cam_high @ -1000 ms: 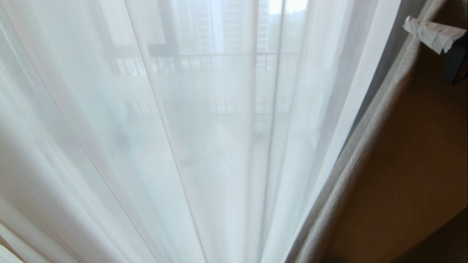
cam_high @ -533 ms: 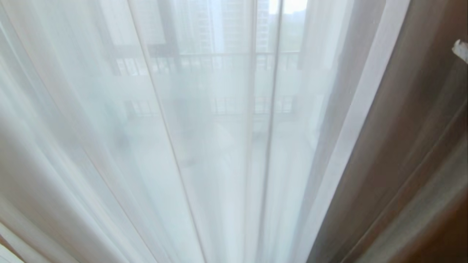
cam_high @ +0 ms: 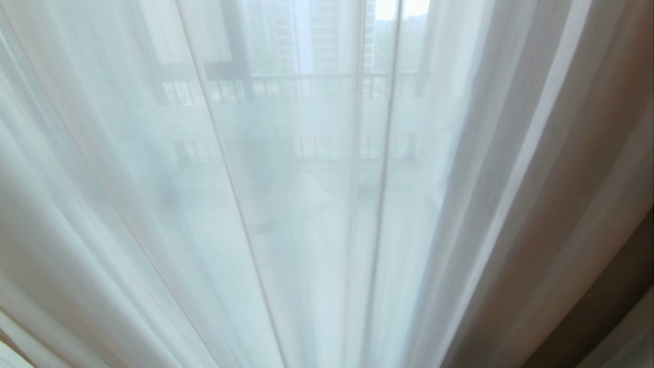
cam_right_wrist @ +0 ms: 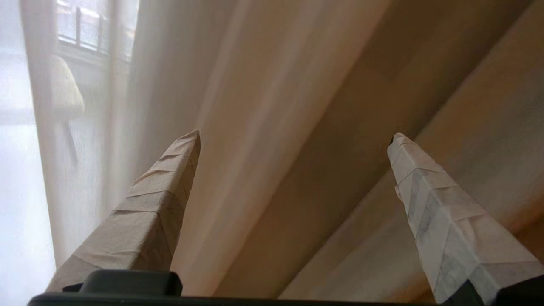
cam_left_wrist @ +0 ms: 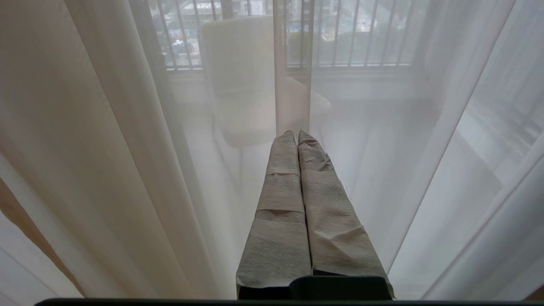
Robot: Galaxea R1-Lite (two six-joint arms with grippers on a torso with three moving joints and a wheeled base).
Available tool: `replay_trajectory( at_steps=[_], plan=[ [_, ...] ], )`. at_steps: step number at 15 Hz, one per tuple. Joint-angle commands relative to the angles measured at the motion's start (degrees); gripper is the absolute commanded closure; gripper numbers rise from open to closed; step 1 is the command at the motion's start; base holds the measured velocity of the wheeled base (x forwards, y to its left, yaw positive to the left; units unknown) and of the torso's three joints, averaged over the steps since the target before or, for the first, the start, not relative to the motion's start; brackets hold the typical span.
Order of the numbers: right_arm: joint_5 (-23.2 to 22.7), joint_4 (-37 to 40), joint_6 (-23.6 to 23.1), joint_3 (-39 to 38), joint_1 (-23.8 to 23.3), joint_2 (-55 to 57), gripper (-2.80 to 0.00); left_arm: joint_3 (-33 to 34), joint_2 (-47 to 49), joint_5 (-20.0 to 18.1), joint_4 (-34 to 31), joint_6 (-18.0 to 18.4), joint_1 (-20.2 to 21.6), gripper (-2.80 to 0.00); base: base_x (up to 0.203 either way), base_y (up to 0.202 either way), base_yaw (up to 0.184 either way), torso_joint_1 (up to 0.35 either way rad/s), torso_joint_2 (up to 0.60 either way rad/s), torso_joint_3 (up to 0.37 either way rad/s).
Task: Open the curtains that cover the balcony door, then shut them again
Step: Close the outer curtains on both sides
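A: What lies past the window?
B: Daylight, pale tower blocks and a dark railing (cam_high: 306, 79), all softened by the sheer white curtains (cam_high: 286, 214) that fill nearly the whole head view. Their folds fan out from below.

A: And the right gripper?
B: The right gripper (cam_right_wrist: 293, 138) has its jaws spread wide, with nothing between them. Both fingers (cam_right_wrist: 442, 212) are wrapped in pale creased paper tape. They point at slanting folds of the thick beige drape (cam_right_wrist: 340, 127), close to the cloth; whether a tip touches it I cannot tell. Off to one side of that wrist view the sheer layer (cam_right_wrist: 76, 127) hangs, with a pale chair (cam_right_wrist: 63, 91) dim behind it.

A: The left one?
B: The left gripper (cam_left_wrist: 296, 134) has its jaws pressed together, holding nothing. Its taped fingers (cam_left_wrist: 280, 212) point level at the sheer cloth, just short of it as far as I can see. Through the cloth show a pale chair (cam_left_wrist: 238, 76) and upright railing bars (cam_left_wrist: 340, 34).

A: Is either arm in the head view?
B: Neither. There the thick drape (cam_high: 587, 230) is a brown-beige band at the right edge, beside the white voile. The curtains hang drawn across the glass; the balcony door cannot be told apart behind them.
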State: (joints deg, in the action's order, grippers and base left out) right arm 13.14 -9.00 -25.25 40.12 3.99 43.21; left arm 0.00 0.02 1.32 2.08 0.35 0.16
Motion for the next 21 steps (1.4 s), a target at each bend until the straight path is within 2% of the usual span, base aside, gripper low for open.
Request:
replay_trajectory(
  at_steps=[1, 2, 3, 10, 14, 19, 21],
  plan=[
    [0.16, 3.35, 2.81, -4.14, -3.14, -7.25, -2.80, 0.00, -0.02, 0.00, -0.06, 0.00, 0.02, 0.00, 0.000, 0.000, 0.000, 0.000, 0.00, 0.000],
    [0.19, 4.53, 4.24, -6.31, -4.23, -9.54, -2.80, 0.00, -0.02, 0.00, 0.02, 0.00, 0.02, 0.00, 0.000, 0.000, 0.000, 0.000, 0.00, 0.000],
    [0.21, 5.28, 5.18, -8.40, -5.03, -11.69, 0.00, 0.00, -0.02, 0.00, 0.02, 0.00, 0.10, 0.00, 0.000, 0.000, 0.000, 0.000, 0.00, 0.000],
    [0.39, 5.24, 8.77, -19.31, -5.75, -21.15, 0.00, 0.00, -0.02, 0.00, -0.02, 0.00, 0.06, 0.00, 0.000, 0.000, 0.000, 0.000, 0.00, 0.000],
    [0.39, -0.98, 12.59, -28.46, -5.75, -26.15, 0.00, 0.00, -0.02, 0.00, 0.02, 0.00, 0.02, 0.00, 0.000, 0.000, 0.000, 0.000, 0.00, 0.000],
    [0.28, -7.46, 14.68, -39.31, -5.54, -30.71, 0.00, 0.00, -0.02, 0.00, 0.02, 0.00, 0.02, 0.00, 0.000, 0.000, 0.000, 0.000, 0.00, 0.000],
    [-0.16, -4.76, 16.03, -40.12, -4.81, -33.57, 0.00, 0.00, -0.02, 0.00, 0.02, 0.00, 0.02, 0.00, 0.000, 0.000, 0.000, 0.000, 0.00, 0.000]
  ],
)
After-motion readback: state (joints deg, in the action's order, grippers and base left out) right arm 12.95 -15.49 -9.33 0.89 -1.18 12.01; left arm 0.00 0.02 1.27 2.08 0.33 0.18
